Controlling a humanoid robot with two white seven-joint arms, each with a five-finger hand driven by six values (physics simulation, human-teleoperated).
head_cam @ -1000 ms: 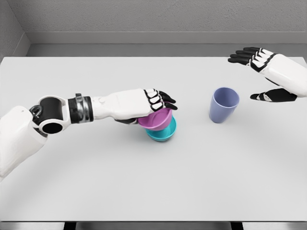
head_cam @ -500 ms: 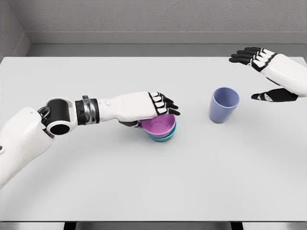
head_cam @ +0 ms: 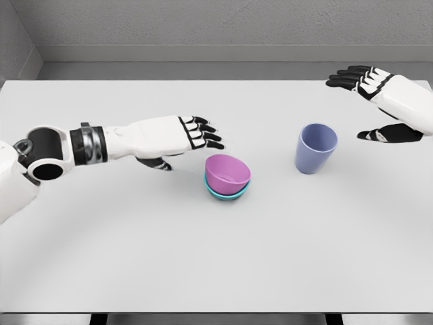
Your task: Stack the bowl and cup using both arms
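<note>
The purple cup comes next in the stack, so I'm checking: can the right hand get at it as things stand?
Probably yes. The right hand hovers open just right of the upright purple cup, with only bare table between them. The stacked bowls sit on the cup's far side.

tabletop (head_cam: 203, 271): pale grey-white, matte, fills most of the view | wall (head_cam: 223, 24): behind the tabletop's far edge, rough grey plaster | ledge (head_cam: 223, 54): lighter band at the wall's foot, just above the tabletop | side wall (head_cam: 13, 40): left of the tabletop's far corner | light: soft, even, faint shadows
</note>
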